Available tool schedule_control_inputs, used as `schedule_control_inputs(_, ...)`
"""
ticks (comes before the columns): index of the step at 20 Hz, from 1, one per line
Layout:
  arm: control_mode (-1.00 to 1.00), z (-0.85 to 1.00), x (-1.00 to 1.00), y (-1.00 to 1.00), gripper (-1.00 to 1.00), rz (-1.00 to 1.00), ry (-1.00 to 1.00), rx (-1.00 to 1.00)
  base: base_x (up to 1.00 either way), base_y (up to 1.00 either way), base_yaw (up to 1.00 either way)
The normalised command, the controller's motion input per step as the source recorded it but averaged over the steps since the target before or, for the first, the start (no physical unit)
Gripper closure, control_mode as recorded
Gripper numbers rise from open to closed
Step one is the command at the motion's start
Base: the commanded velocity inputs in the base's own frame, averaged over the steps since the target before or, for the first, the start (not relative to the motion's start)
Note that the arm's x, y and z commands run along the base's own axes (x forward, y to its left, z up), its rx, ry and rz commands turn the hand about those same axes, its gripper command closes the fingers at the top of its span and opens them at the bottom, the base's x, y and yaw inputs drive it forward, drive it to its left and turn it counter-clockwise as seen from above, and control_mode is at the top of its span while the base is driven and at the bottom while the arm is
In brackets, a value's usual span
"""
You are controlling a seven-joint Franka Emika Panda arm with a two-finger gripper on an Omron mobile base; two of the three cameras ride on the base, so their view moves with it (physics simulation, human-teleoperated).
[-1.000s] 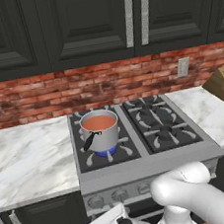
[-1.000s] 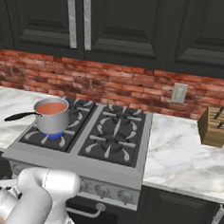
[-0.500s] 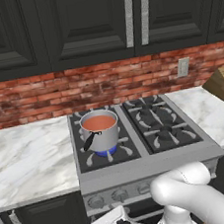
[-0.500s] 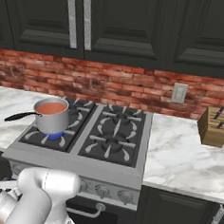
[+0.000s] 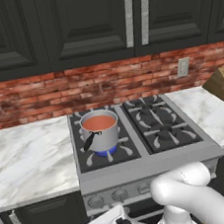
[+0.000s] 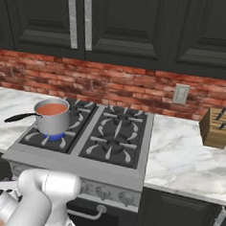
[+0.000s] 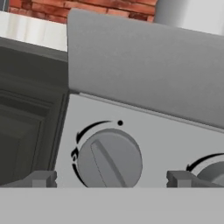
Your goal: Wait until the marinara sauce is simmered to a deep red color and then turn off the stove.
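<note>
The pincer (image 7: 111, 178) hangs low in front of the stove's control panel, its two dark fingertips (image 7: 41, 178) spread wide, one on either side of the leftmost knob (image 7: 109, 160) and touching nothing; the hand view looks straight at that knob, a round grey dial with a raised bar across its face, the bar tilted off vertical, which I read as turned on; a dark arc and a dot are printed around it on the panel; a second knob (image 7: 213, 171) peeks in at the right edge.

Beyond the panel, the stove (image 5: 161, 153) stands between two runs of marble counter (image 5: 27, 156) against a brick wall; on its front left burner sits the steel saucepan (image 5: 100, 132), black handle pointing toward the front, a blue flame (image 5: 108, 152) showing beneath it; the marinara sauce (image 5: 99, 122) fills the pan as a smooth disc of orange-red, paler than a deep red to my eye, so the waiting seems not yet over. A knife block (image 6: 216, 127) stands on the counter to the right, well apart from the burners.

As for handling, the knob looks rigid, smooth and hard, likely slippery on its round rim; the bar across the face is the better hold, pads closing flat on its two sides so the twist carries without sliding; it should turn stiffly about its own axis and needs no lifting.
</note>
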Motion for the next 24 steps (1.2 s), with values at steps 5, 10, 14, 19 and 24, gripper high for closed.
schedule_control_inputs(5, -1.0, 0.0, 0.12, 0.0, -1.0, 0.0, 0.0, 0.02, 0.0, 0.0, 0.0)
schedule_control_inputs(10, -1.0, 0.0, 0.14, 0.0, -1.0, 0.0, 0.0, 0.02, 0.0, 0.0, 0.0)
schedule_control_inputs(14, -1.0, 0.0, 0.13, 0.0, -1.0, 0.0, 0.0, 0.02, 0.0, 0.0, 0.0)
schedule_control_inputs(19, -1.0, 0.0, 0.14, 0.0, -1.0, 0.0, 0.0, 0.02, 0.0, 0.0, 0.0)
schedule_control_inputs(24, -1.0, -0.03, 0.11, 0.0, -1.0, 0.0, 0.0, 0.01, 0.0, 0.0, 0.0)
